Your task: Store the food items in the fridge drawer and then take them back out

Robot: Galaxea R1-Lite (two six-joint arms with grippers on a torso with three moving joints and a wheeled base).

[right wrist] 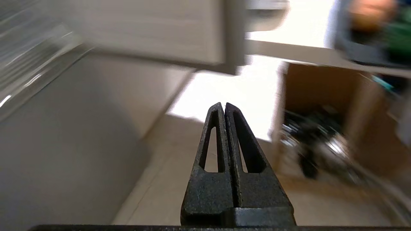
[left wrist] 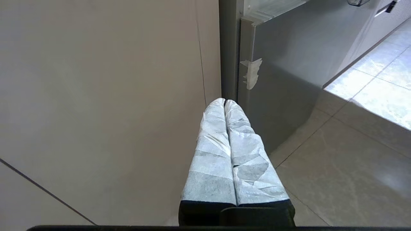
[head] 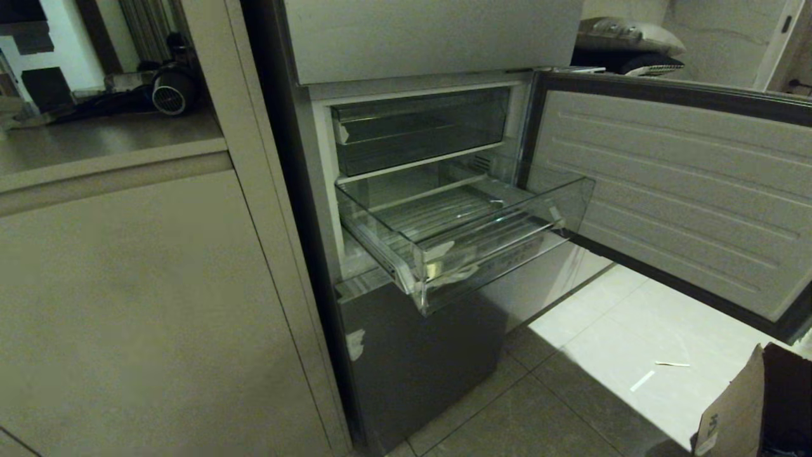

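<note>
While the fridge drawer (head: 469,228) stands pulled out and empty, the right tool (right wrist: 224,106), pressed together, faces blurred food items (right wrist: 382,22) beyond a cardboard box (right wrist: 321,106); a fast swing could clip it.

The left tool (left wrist: 224,102) is closed, parked low.

Tall grey metal fridge (head: 412,355) against a beige cabinet panel (head: 146,304), wide ribbed white-lined door (head: 672,190) swung open to the right. Darker, smoky plastic drawer (head: 419,130) shut in the upper slot. Scrap of white tape (head: 355,344) stuck on the lower grey front. Pale glossy floor tiles (head: 609,355) below, two small white slips (head: 653,374) lying there. Brown cardboard box (head: 739,406) at lower right.
</note>
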